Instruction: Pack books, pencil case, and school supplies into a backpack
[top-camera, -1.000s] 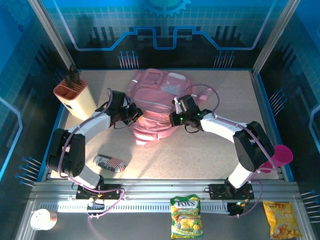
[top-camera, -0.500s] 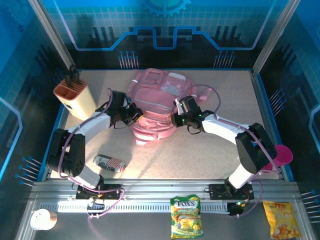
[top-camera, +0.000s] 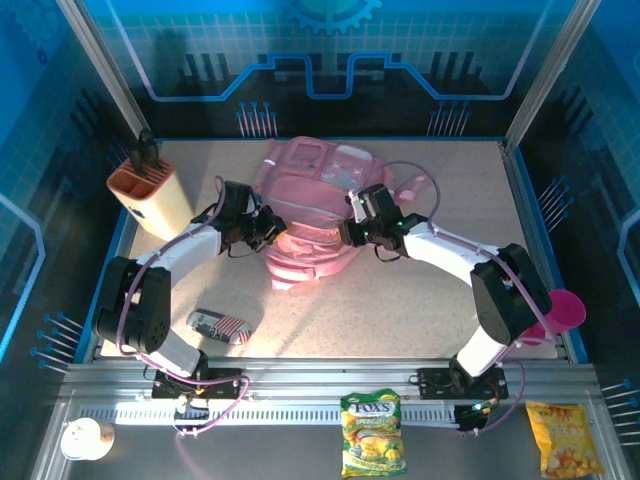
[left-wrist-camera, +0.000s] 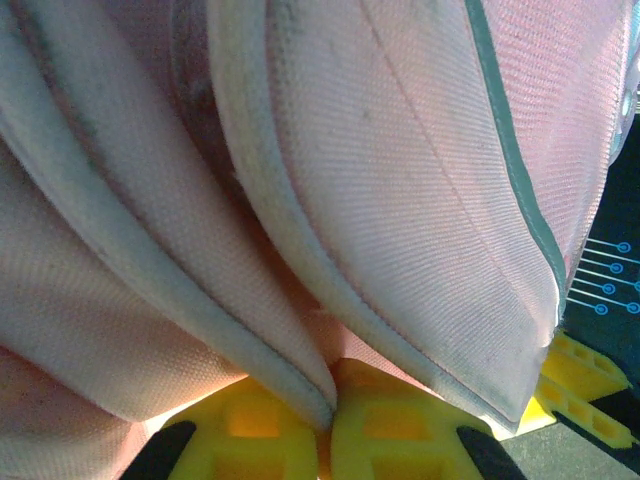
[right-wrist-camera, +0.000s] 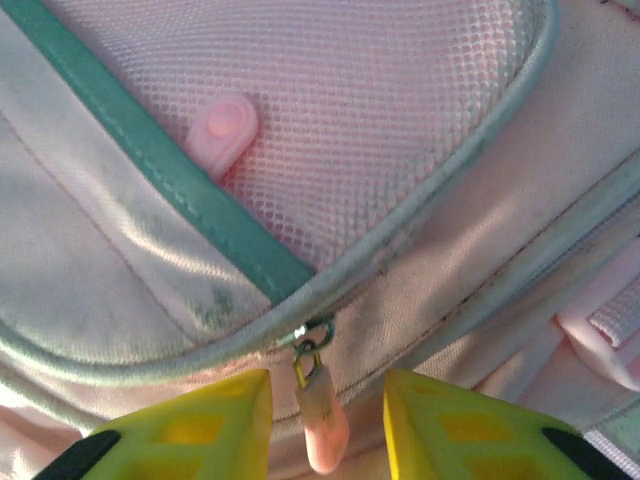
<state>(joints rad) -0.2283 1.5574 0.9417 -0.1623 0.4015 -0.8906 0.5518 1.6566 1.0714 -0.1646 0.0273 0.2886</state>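
The pink backpack (top-camera: 312, 190) lies at the middle back of the table, its opening toward me. My left gripper (top-camera: 274, 229) is at its left side and is shut on a fold of the backpack's pale-edged fabric (left-wrist-camera: 300, 385), pinched between the yellow fingers (left-wrist-camera: 250, 440). My right gripper (top-camera: 352, 228) is at the right side, open. A pink zipper pull (right-wrist-camera: 323, 422) hangs free between its yellow fingers (right-wrist-camera: 200, 425), touching neither. The striped pencil case (top-camera: 218, 325) lies on the table near the left arm's base. The books are out of view.
A beige holder with an orange top (top-camera: 150, 195) stands at the back left. A pink cup (top-camera: 562, 312) sits at the right edge. Two snack bags (top-camera: 372, 432) (top-camera: 565, 440) and a white lid (top-camera: 82, 438) lie on the front rail.
My right gripper has opened and let go of the zipper pull, shifting slightly toward the backpack. The left gripper has kept its hold without moving.
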